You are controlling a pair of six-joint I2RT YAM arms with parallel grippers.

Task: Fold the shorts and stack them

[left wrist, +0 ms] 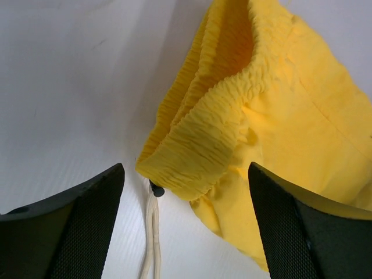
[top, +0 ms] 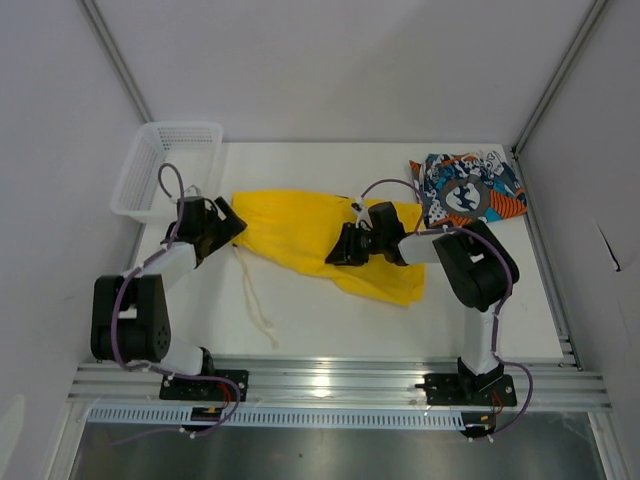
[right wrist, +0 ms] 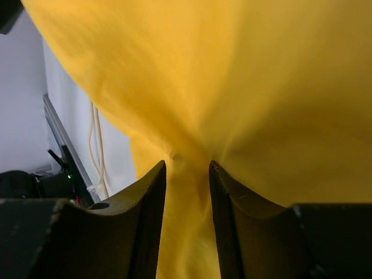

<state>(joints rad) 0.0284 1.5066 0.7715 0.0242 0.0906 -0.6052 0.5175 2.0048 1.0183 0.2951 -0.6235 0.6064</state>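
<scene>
Taking the white mesh basket (top: pixel 182 127) as the marker, the yellow shorts (top: pixel 300 225) lie flat on the table just beside its near right corner. Their long axis runs away from the basket toward the right and slants a little toward the arm bases. The gathered waistband (left wrist: pixel 203 145) is the end nearest the basket, and the white drawstring (top: pixel 258 295) trails from it toward the near edge. The left gripper (left wrist: pixel 186 168) sits at that basket-side end with its jaws spread wide, one on each side of the waistband's corner. It holds nothing, and the cloth lies straight ahead of it, between the fingers. The right gripper (right wrist: pixel 187 165) is farther from the basket, well along the shorts' length on their near side. Its jaws are drawn in close on a pinched ridge of yellow cloth, which funnels down into the narrow gap between them, so it appears to have hold of the fabric. The printed shorts (top: pixel 468 190) lie folded farthest from the basket, past the far end of the yellow pair, and neither arm touches them. The coming move likely depends on the left jaws being lined up across the waistband end, because the left arm is the nearer one to it and a fold along the length needs both ends held.
</scene>
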